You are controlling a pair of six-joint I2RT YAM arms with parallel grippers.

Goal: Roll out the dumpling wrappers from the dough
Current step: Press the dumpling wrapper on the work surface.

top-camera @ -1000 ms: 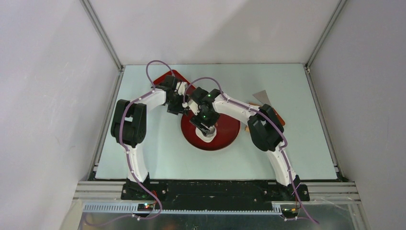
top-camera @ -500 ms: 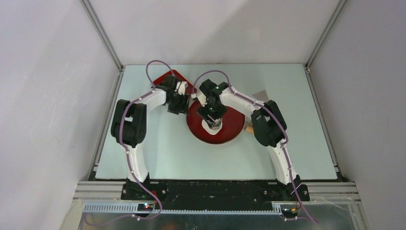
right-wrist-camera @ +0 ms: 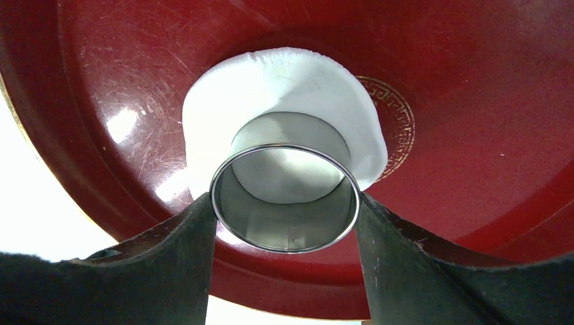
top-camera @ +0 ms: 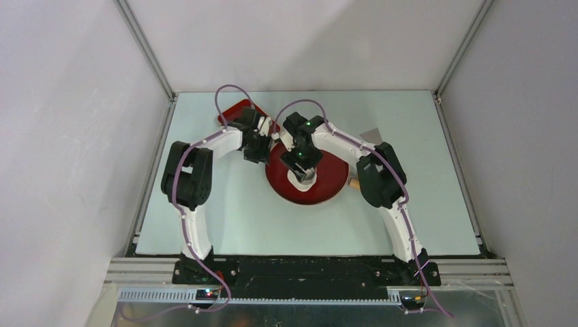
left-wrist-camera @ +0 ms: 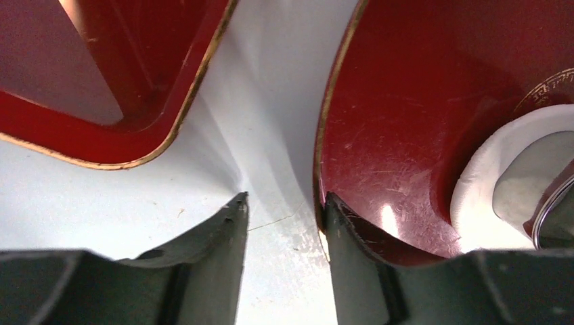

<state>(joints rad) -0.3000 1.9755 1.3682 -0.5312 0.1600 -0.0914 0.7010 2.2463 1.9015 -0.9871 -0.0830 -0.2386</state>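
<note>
A flattened white dough (right-wrist-camera: 284, 81) lies in the middle of the round red plate (top-camera: 332, 178). My right gripper (right-wrist-camera: 284, 196) is shut on a metal ring cutter (right-wrist-camera: 284, 233), which stands on the dough; in the top view the right gripper (top-camera: 302, 177) hangs over the plate's centre. My left gripper (left-wrist-camera: 286, 198) is open at the plate's left rim (left-wrist-camera: 323, 135), its right finger over the rim and its left finger on the table side. In the top view the left gripper (top-camera: 262, 153) sits left of the plate. No cut-out dumpling wrappers are in view.
A square red tray (top-camera: 235, 111) lies behind the left gripper, close to the plate, and shows as the red tray (left-wrist-camera: 101, 135) in the left wrist view. A grey scraper (top-camera: 373, 136) and a small wooden piece (top-camera: 354, 182) lie right of the plate.
The right arm and cutter shifted back and slightly right, and the plate moved with them. The left gripper moved closer to the plate's rim and its fingers narrowed.
</note>
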